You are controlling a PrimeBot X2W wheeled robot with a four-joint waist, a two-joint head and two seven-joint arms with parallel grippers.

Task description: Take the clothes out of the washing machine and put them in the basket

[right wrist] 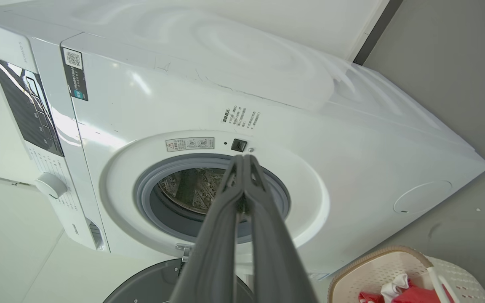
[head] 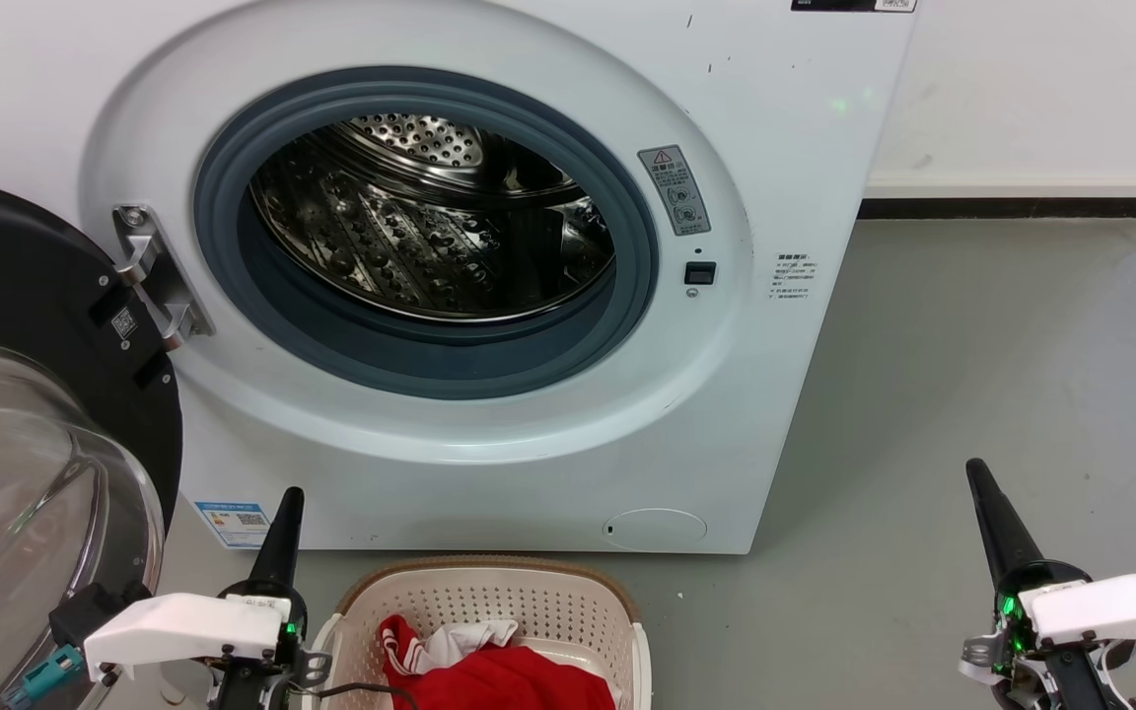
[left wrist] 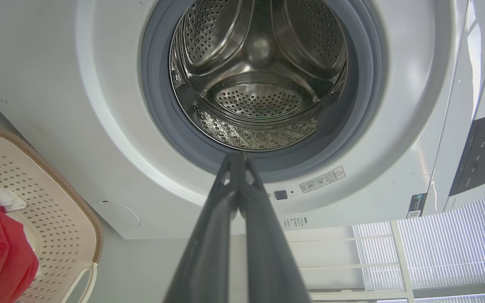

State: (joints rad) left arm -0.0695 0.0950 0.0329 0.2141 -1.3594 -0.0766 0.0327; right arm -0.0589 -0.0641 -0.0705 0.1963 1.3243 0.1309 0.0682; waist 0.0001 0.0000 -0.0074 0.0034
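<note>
Red clothes (head: 494, 675) heaped in basket (head: 489, 592), six o'clock below washing machine (head: 775, 148). Open door (head: 35, 444) at nine, beside left gripper (head: 291, 496). Right gripper (head: 975, 467) at four. Each has its fingers pressed together.

One washing machine (head: 529, 473), one basket (head: 489, 592), two end effectors (head: 291, 496) (head: 973, 466).

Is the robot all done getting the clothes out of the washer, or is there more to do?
Looks nearly finished. Done: the drum of the washing machine looks empty, and the red and white clothes lie in the basket. In hand: nothing; the left hand and right hand are both shut and empty. Left: nothing I can see, though the door stands open.
</note>
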